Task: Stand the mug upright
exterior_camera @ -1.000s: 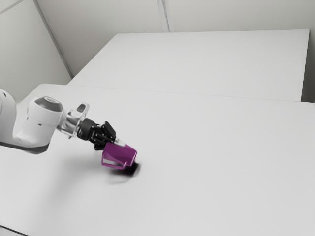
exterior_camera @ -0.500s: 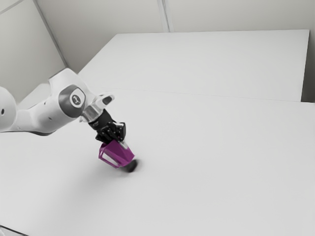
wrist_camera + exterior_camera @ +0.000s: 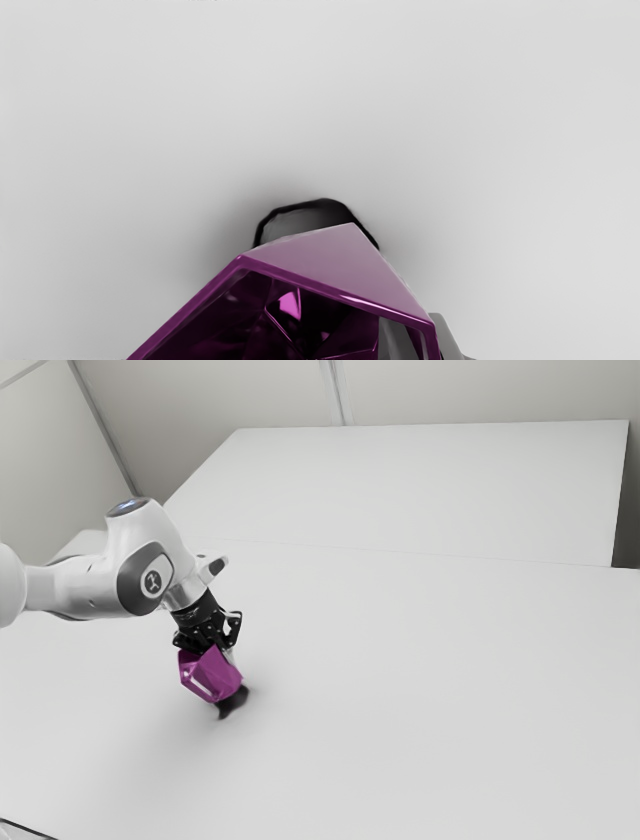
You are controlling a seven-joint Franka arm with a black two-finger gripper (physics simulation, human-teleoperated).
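From here the arm (image 3: pixel 95 585) reaches in from the exterior view's left, and its black tool (image 3: pixel 217 648) points down, clamped on the purple mug (image 3: pixel 210 674). The mug is tilted, not upright, over the left part of the pale counter (image 3: pixel 450 690), with a dark shadow (image 3: pixel 234 703) just beside it. I can't tell whether its base touches. The wrist view shows its open mouth facing the tool, a grey finger (image 3: pixel 446 332) against the rim.
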